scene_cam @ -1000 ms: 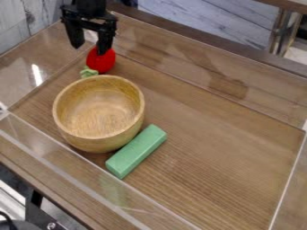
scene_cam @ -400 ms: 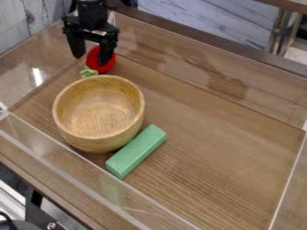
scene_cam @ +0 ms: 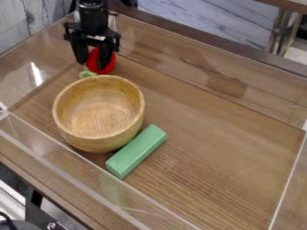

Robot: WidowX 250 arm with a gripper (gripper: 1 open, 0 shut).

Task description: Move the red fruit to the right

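The red fruit [scene_cam: 100, 63], small and rounded with a light-green leafy bit at its left, sits on the wooden table near the back left, just behind the wooden bowl [scene_cam: 100, 111]. My gripper [scene_cam: 96, 59] points straight down over it. One black finger stands on each side of the fruit, low around it. The jaws still look spread, and I see no clear squeeze on the fruit. The gripper body hides the fruit's top.
A flat green rectangular block [scene_cam: 136, 150] lies in front of the bowl to its right. Clear plastic walls [scene_cam: 36, 63] ring the table. Bare wood [scene_cam: 216, 108] stretches to the right of the fruit and bowl.
The gripper has sunk lower, so its fingers now straddle the red fruit further down. The fruit, bowl and block have not moved.
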